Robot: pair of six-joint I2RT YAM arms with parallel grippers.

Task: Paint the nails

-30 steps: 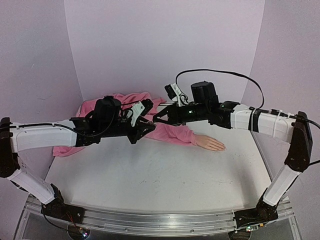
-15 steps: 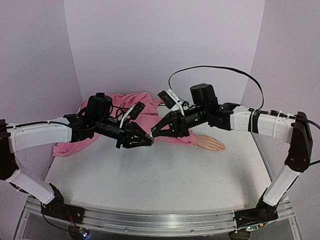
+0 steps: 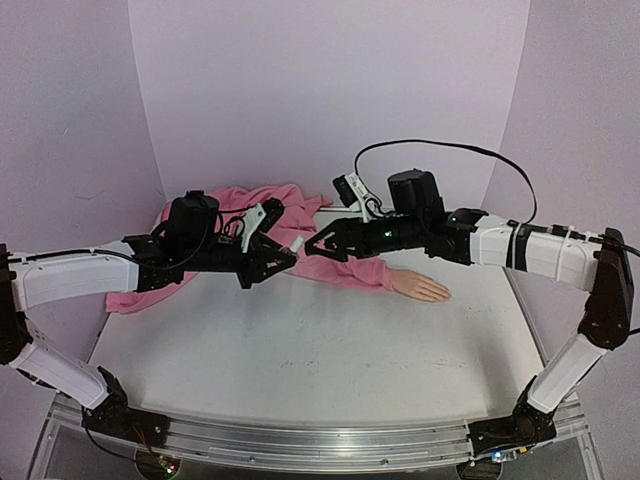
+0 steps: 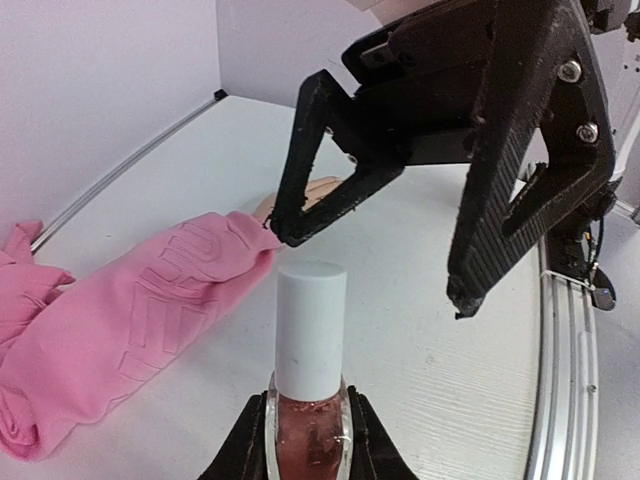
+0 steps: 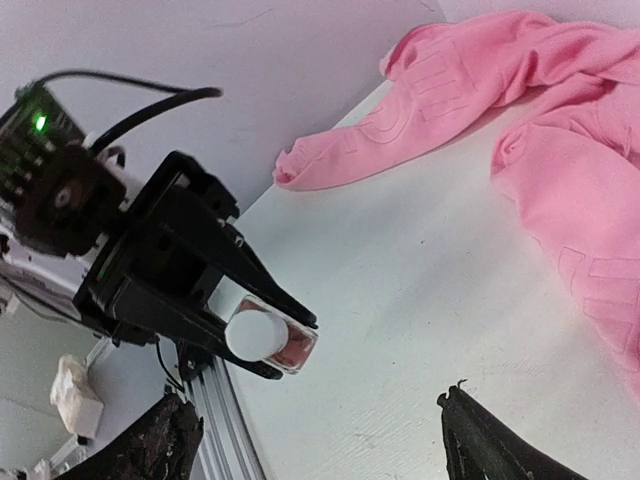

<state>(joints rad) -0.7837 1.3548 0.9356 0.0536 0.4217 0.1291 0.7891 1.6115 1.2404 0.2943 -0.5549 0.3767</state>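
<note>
The nails (image 3: 440, 294), on the mannequin hand (image 3: 420, 286) lying on the table (image 3: 300, 350), sit at four o'clock from the polish bottle (image 3: 297, 244). Our left gripper (image 3: 284, 258) pinches the bottle, cap (image 4: 310, 325) toward our right gripper (image 3: 316, 247), whose fingers are spread, we judge, to unscrew it.

bottle (image 4: 309, 390) in left hand (image 3: 284, 258), facing right hand (image 4: 373, 266)

White arm links (image 3: 70, 276), black joints (image 3: 190, 216), angular black fingers (image 4: 500, 180), silver screws (image 4: 568, 71), looping black cable (image 3: 440, 145)
</note>
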